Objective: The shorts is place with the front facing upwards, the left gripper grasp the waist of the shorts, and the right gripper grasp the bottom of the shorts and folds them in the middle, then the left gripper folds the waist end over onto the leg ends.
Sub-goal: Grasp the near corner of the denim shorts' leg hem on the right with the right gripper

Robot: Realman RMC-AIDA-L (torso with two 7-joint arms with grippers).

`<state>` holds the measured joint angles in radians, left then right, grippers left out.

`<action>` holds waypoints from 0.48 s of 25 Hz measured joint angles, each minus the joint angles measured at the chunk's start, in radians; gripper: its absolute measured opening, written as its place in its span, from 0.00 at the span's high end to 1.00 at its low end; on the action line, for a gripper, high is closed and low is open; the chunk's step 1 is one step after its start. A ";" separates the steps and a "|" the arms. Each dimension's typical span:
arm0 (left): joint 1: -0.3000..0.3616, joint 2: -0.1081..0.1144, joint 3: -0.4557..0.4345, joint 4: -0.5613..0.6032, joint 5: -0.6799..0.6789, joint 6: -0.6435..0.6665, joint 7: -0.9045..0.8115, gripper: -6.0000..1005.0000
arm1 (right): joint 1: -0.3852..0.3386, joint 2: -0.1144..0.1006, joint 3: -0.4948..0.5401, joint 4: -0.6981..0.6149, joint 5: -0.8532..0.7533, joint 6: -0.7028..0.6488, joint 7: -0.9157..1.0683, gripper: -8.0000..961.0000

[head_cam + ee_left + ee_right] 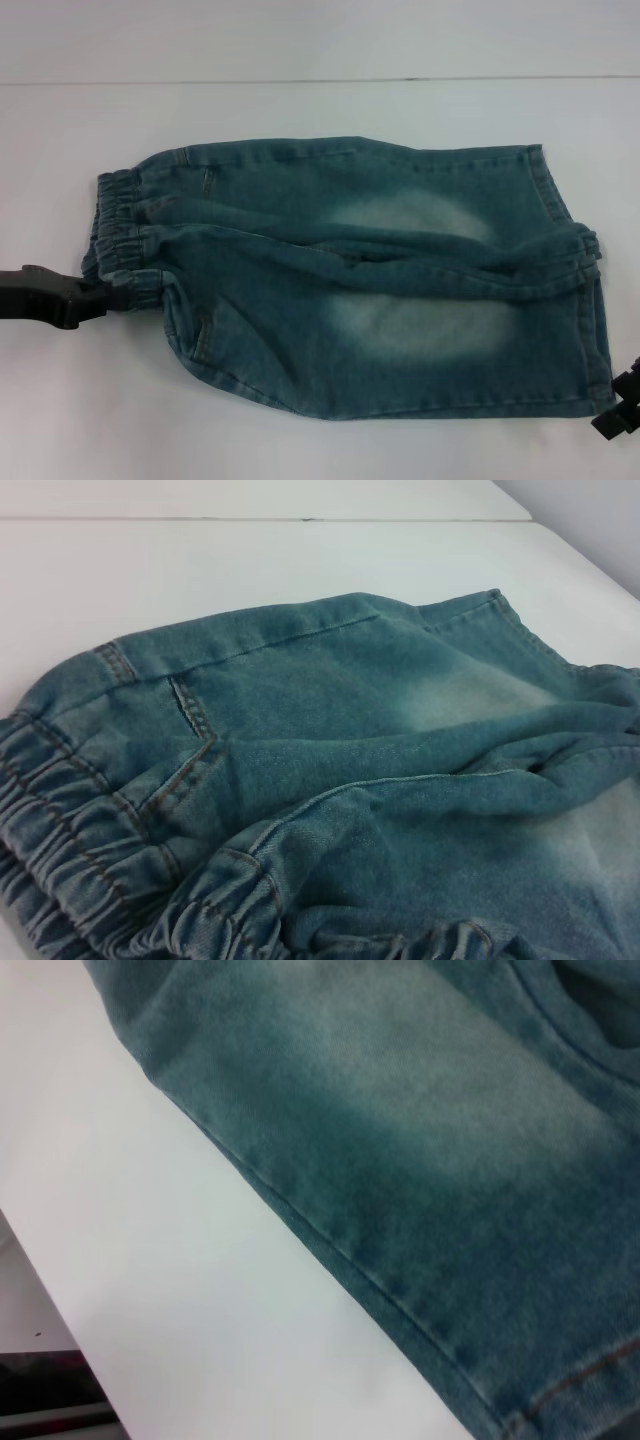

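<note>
Blue denim shorts (350, 280) lie flat on the white table (300, 450), elastic waist to the left and leg ends to the right. A rumpled ridge runs along the middle between the two legs. My left gripper (112, 296) sits at the near corner of the waistband and is shut on it. My right gripper (612, 405) touches the near corner of the leg hem at the lower right. The left wrist view shows the gathered waistband (90, 850) close up. In the right wrist view the near leg (450, 1160) and its side seam fill the upper right.
The white table (320, 110) runs on behind the shorts to a seam line at the back. Its near edge (60, 1290) shows in the right wrist view, with dark floor beyond.
</note>
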<state>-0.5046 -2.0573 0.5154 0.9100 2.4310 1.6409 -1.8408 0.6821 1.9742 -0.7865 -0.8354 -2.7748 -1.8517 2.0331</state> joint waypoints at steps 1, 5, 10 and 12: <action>0.000 0.000 0.000 0.000 0.000 0.000 0.000 0.95 | 0.001 0.002 -0.002 0.003 0.000 0.007 -0.001 0.12; 0.000 0.000 0.000 -0.001 -0.002 -0.001 0.000 0.95 | 0.007 0.004 -0.002 0.023 0.005 0.028 -0.008 0.13; 0.001 0.000 0.000 -0.003 -0.002 -0.001 0.000 0.95 | 0.013 0.013 0.006 0.028 0.011 0.037 -0.022 0.17; 0.001 -0.001 0.000 -0.003 -0.003 -0.001 0.000 0.95 | 0.014 0.019 0.006 0.028 0.011 0.041 -0.027 0.24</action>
<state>-0.5036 -2.0587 0.5154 0.9067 2.4283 1.6397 -1.8407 0.6956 1.9929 -0.7803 -0.8074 -2.7636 -1.8110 2.0062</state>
